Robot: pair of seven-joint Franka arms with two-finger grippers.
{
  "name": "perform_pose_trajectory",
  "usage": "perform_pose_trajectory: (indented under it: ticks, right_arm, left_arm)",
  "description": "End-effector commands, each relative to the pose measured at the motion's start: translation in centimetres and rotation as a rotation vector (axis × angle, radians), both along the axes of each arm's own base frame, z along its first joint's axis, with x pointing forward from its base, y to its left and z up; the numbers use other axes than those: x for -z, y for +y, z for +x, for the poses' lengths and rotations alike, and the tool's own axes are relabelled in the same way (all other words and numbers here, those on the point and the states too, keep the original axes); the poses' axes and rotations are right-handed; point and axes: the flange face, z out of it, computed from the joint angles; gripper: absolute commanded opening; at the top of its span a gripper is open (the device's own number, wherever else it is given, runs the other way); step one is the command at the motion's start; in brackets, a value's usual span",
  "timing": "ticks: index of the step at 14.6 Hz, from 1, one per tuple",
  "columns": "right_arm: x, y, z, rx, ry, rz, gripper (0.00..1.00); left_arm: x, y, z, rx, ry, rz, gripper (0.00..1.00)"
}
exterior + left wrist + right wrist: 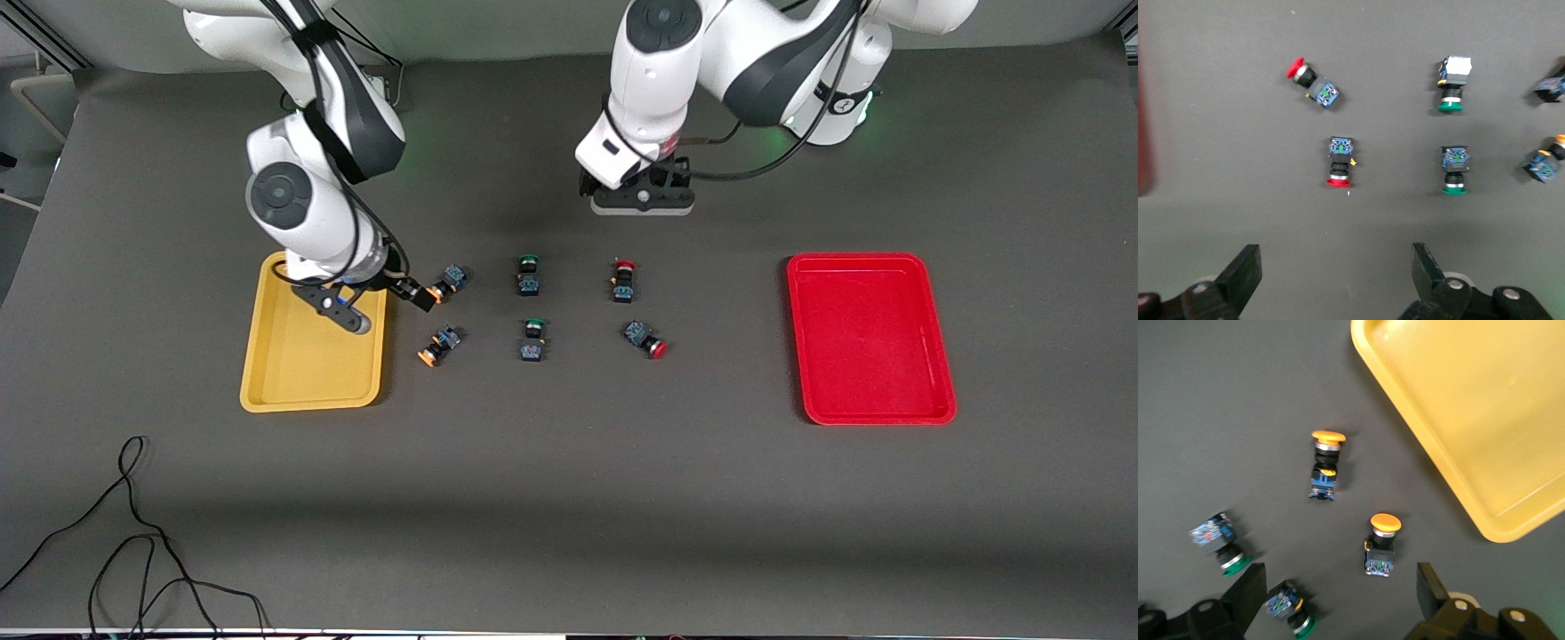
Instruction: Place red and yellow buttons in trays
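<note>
Two yellow-capped buttons (447, 283) (438, 346) lie beside the yellow tray (307, 387). Two red-capped buttons (623, 280) (645, 339) lie nearer the red tray (871, 404). My right gripper (384, 304) is open and empty, high up by the yellow tray's rim next to the yellow buttons. In the right wrist view my right gripper (1340, 600) faces the yellow buttons (1325, 463) (1381, 543) and the tray (1485, 420). My left gripper (642, 200) is open and empty over the bare table. In the left wrist view my left gripper (1335, 273) faces the red buttons (1313, 81) (1339, 162).
Two green-capped buttons (528, 274) (532, 340) lie between the yellow and red ones. They also show in the left wrist view (1452, 83) (1455, 170) and the right wrist view (1221, 543) (1288, 607). A black cable (133, 533) lies near the table's front corner.
</note>
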Motion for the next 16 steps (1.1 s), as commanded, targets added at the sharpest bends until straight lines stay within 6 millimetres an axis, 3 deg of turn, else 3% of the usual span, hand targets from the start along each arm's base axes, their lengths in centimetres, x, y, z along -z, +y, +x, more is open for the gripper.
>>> perform_pose_trajectory:
  ticks: [1, 3, 5, 7, 9, 12, 14, 15, 16]
  right_arm:
    - [2.9, -0.5, -2.4, 0.066, -0.002, 0.009, 1.0]
    - [5.4, 0.9, -3.7, 0.048, 0.009, -0.003, 1.0]
    - [8.6, 0.7, -4.4, 0.071, 0.006, -0.005, 1.0]
    - [10.4, 1.1, -5.0, 0.064, 0.009, -0.015, 1.0]
    - [12.0, 1.2, -5.3, 0.09, 0.03, -0.017, 1.0]
    - [14.4, 2.4, -6.3, 0.09, 0.043, -0.024, 1.0]
    - [14.8, 2.2, -6.4, 0.101, 0.049, -0.025, 1.0]
    - [15.0, 2.2, -6.4, 0.101, 0.053, -0.029, 1.0]
    - [15.1, 2.1, -6.4, 0.103, 0.054, -0.03, 1.0]
  left_arm:
    - [6.7, 1.2, -0.9, -0.04, -0.019, -0.005, 1.0]
    - [11.0, 0.9, -0.5, -0.036, -0.026, 0.029, 1.0]
    - [15.3, 0.2, 0.0, -0.045, -0.049, 0.026, 1.0]
    - [19.1, 0.0, 0.3, -0.042, -0.06, 0.031, 1.0]
    - [21.2, 0.0, 0.6, -0.043, -0.065, 0.014, 1.0]
    - [22.9, -0.2, 0.3, -0.04, -0.051, 0.015, 1.0]
    - [24.0, -0.3, 0.2, -0.041, -0.043, 0.01, 0.99]
    - [24.5, -0.4, 0.3, -0.043, -0.039, 0.01, 0.85]
    - [24.5, -0.5, 0.5, -0.048, -0.04, 0.009, 0.58]
